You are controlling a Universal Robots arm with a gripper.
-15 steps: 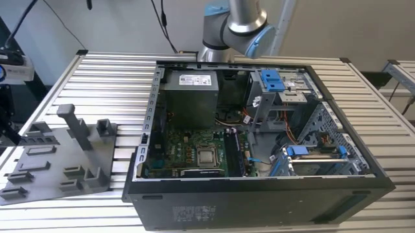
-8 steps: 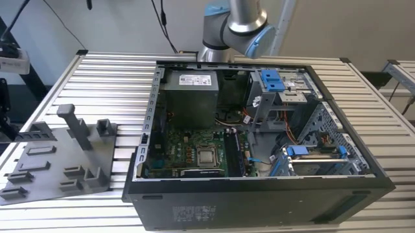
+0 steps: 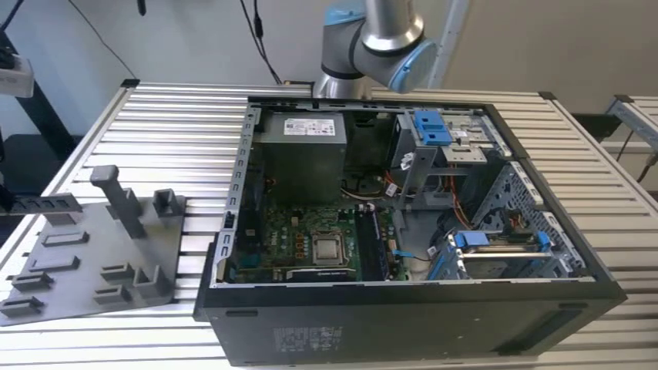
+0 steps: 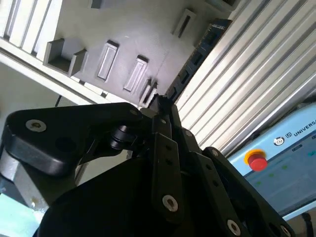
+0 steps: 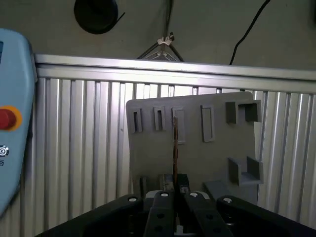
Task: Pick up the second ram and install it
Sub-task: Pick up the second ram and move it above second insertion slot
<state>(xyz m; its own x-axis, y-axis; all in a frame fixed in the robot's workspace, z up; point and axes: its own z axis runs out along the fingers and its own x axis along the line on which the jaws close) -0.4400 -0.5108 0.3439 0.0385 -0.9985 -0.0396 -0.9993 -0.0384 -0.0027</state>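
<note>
In both wrist views my gripper is shut on the second ram, a thin dark stick. The ram shows edge-on as a narrow line in the first wrist view. In the second wrist view the ram runs out from the fingertips as a dark strip with chips. Behind it lies the grey tray with its raised holders. In the exterior view the tray sits at the left, beside the open computer case. The motherboard with its black slot strips lies inside the case.
A tall grey post stands on the tray. The slatted metal table carries both tray and case. A blue-grey pendant with a red button lies on the table. The arm's elbow rises behind the case, near hanging cables.
</note>
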